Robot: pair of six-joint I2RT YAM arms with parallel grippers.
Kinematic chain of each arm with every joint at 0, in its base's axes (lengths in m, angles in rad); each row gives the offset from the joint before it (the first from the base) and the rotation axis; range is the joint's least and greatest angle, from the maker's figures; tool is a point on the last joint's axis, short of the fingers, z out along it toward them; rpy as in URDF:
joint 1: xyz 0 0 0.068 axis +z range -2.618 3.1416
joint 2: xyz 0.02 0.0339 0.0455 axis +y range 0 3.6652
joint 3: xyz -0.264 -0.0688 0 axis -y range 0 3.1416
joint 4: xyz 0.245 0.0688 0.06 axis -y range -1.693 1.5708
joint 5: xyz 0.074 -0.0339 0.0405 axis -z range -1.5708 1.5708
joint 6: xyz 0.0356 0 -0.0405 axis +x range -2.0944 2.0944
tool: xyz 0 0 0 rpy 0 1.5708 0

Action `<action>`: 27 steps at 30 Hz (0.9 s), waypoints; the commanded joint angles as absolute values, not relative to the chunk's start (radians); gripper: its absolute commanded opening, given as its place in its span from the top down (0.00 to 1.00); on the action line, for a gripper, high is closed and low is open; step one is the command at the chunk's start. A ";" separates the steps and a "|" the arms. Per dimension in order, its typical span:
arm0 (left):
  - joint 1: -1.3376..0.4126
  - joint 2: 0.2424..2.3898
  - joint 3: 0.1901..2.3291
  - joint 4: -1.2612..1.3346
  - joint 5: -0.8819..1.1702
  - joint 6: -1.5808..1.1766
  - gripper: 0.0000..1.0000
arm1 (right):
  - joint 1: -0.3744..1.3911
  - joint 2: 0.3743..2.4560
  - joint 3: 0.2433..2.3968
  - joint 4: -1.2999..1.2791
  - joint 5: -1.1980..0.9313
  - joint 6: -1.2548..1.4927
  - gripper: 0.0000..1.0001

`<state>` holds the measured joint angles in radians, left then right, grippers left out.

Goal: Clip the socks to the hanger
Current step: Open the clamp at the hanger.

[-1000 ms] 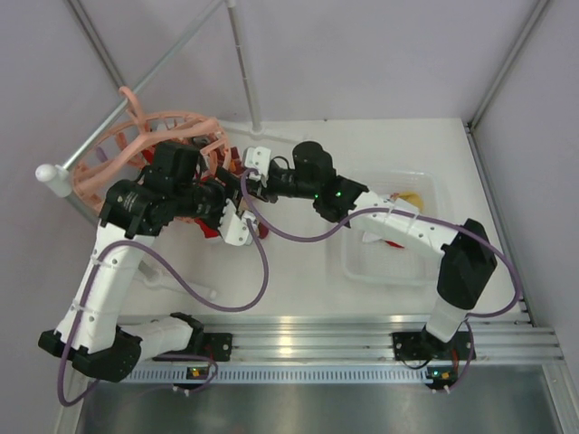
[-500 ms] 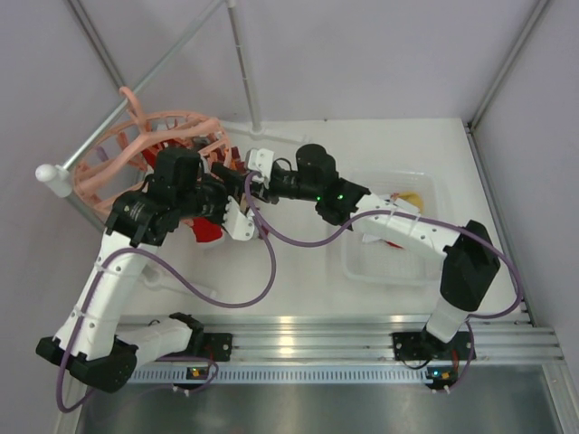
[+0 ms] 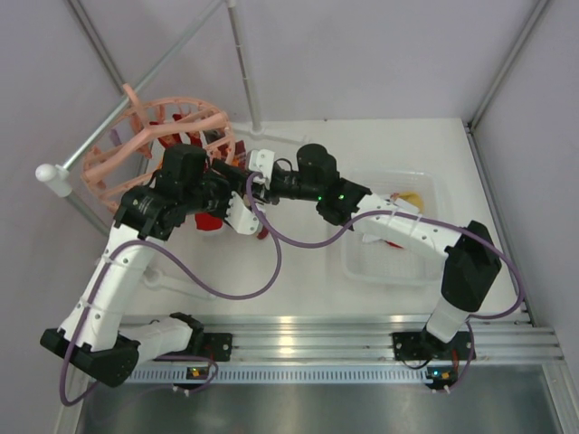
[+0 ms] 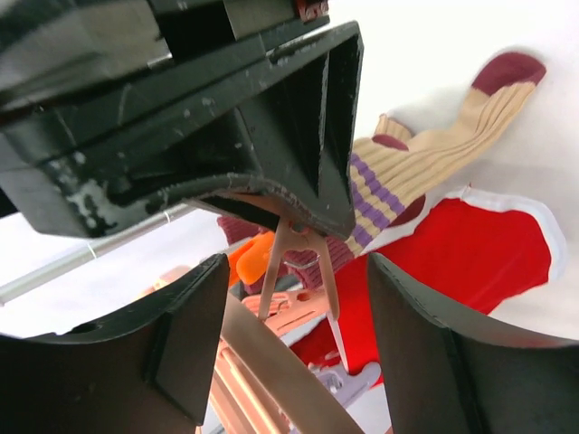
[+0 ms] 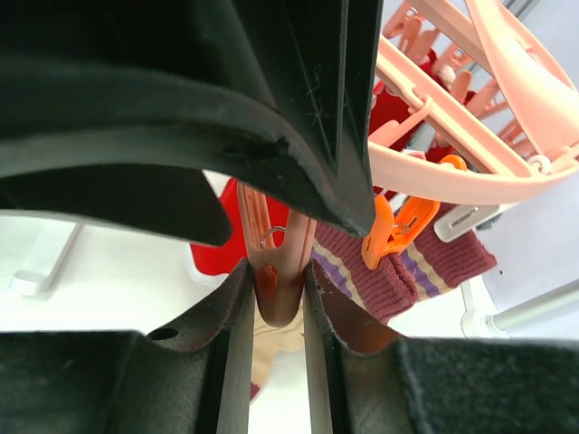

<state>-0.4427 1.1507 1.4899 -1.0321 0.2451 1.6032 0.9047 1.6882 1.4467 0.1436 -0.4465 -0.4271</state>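
Far left, we see the hanger point(image 3: 185, 121) tilted over the table's point(image 3: 362, 145) rear corner. Next, the left gripper point(image 4: 297, 298) has its fingers spread around a dangling clip point(image 5: 291, 240) (not touching it), which the right gripper point(image 5: 277, 312) pinches tight. The socks point(image 4: 479, 253), red and beige, show just behind.

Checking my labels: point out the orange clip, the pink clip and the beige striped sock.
orange clip point(image 5: 380, 240): right wrist view, on its left leg.
pink clip point(image 5: 279, 289): right wrist view, on its pinched end.
beige striped sock point(image 4: 425, 155): left wrist view, on its ribbed middle.
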 commanded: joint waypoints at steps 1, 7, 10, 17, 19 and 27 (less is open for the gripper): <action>-0.436 1.143 1.496 -0.979 0.189 1.643 0.34 | 0.902 1.623 1.448 0.158 -0.485 -0.439 1.00; -0.434 1.154 1.502 -0.971 0.144 1.658 0.36 | 0.902 1.621 1.440 0.155 -0.488 -0.445 1.00; -0.423 1.157 1.505 -0.971 0.149 1.661 0.38 | 0.902 1.615 1.437 0.153 -0.492 -0.446 1.00; -0.422 1.175 1.531 -1.006 0.143 1.664 0.62 | 0.902 1.608 1.428 0.149 -0.492 -0.460 1.00; -0.422 1.177 1.537 -1.012 0.146 1.660 0.69 | 0.902 1.603 1.424 0.150 -0.492 -0.462 1.00; -0.422 1.178 1.542 -1.043 0.153 1.664 1.00 | 0.874 1.600 1.427 0.141 -0.483 -0.427 0.70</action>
<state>-0.4393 1.1702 1.5074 -1.0401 0.1978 1.6566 0.8974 1.6688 1.4311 0.1474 -0.4416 -0.4469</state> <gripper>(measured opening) 0.349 0.259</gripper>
